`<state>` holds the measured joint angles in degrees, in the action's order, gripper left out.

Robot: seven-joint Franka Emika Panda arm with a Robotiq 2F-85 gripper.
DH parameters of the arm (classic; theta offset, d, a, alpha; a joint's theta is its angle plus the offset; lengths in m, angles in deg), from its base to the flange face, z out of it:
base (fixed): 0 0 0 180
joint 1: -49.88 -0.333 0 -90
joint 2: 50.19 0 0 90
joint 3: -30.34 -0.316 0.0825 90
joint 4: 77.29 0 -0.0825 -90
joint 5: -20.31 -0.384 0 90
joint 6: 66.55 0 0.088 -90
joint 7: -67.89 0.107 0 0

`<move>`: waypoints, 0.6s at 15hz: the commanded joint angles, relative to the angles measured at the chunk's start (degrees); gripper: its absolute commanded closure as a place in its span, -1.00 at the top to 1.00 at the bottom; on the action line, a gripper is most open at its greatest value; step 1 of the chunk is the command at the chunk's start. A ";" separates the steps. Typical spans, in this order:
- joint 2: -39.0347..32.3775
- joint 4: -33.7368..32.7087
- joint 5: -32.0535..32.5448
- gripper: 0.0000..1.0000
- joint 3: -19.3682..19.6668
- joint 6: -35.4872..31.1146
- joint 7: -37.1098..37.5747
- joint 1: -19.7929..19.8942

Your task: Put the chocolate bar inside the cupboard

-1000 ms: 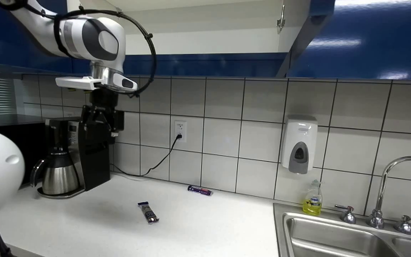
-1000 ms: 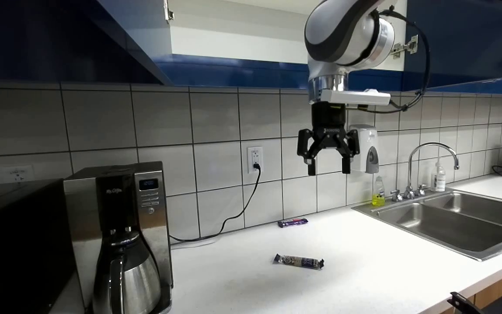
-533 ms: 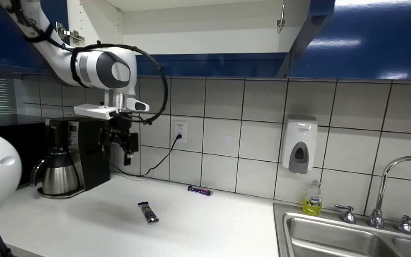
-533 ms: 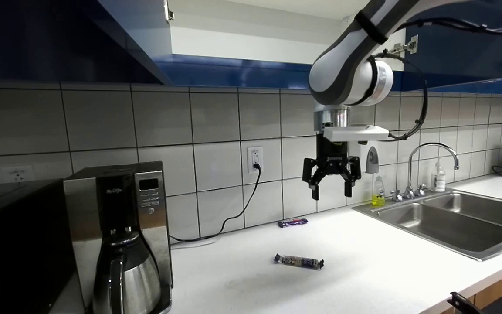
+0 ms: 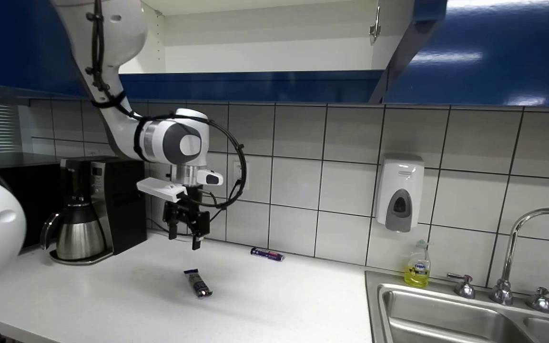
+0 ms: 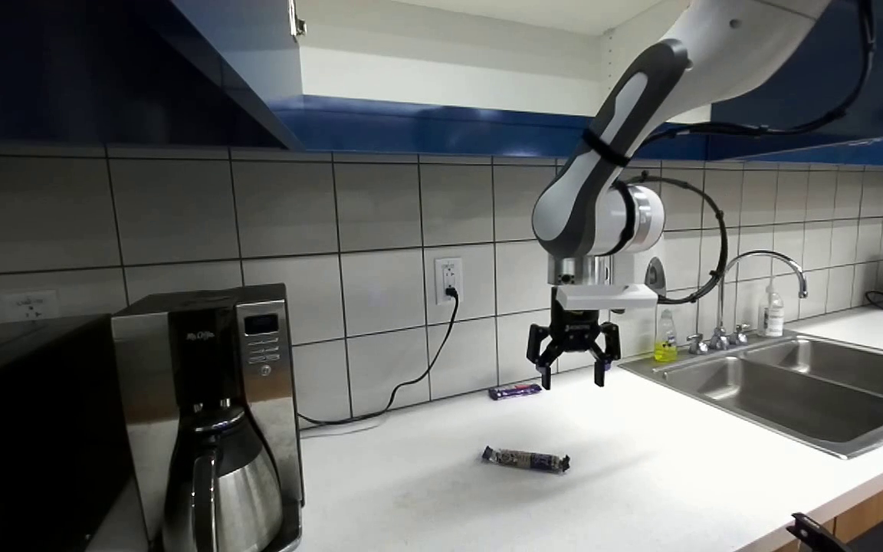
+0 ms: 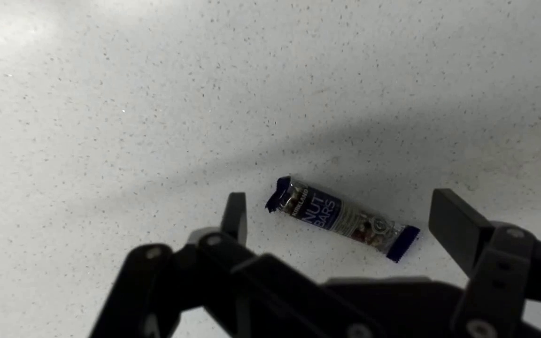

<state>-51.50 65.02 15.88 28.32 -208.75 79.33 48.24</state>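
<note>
The chocolate bar [image 5: 198, 284] is a small dark wrapped bar with a paler patch, lying flat on the white counter. It also shows in an exterior view [image 6: 526, 460]. In the wrist view the bar [image 7: 343, 218] lies slantwise, seen between the two fingers, its printed label up. My gripper [image 5: 185, 239] points down, open and empty, above the counter and apart from the bar; it also shows in an exterior view [image 6: 572, 379]. The cupboard [image 5: 265, 85] hangs overhead with its dark blue doors open and white interior showing in both exterior views [image 6: 441, 126].
A thin purple stick-like item [image 5: 267, 254] lies near the tiled wall. A coffee maker [image 6: 265, 399] stands at one end of the counter. A soap dispenser [image 5: 401, 190], a yellow dish-soap bottle [image 5: 417, 269] and a steel sink [image 5: 374, 305] are at the other end.
My arm has come down from near the cupboard's height toward the counter, the open gripper now lower and closer to the chocolate bar. The bar has not moved.
</note>
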 commanded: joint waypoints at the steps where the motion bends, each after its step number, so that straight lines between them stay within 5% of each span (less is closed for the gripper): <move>1: -10.41 -7.70 -0.02 1.00 0.38 -2.06 0.54 -0.13; 9: -24.14 -20.51 1.25 1.00 1.44 -0.59 2.14 -2.42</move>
<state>-71.86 49.40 15.87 28.79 -211.03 79.58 47.36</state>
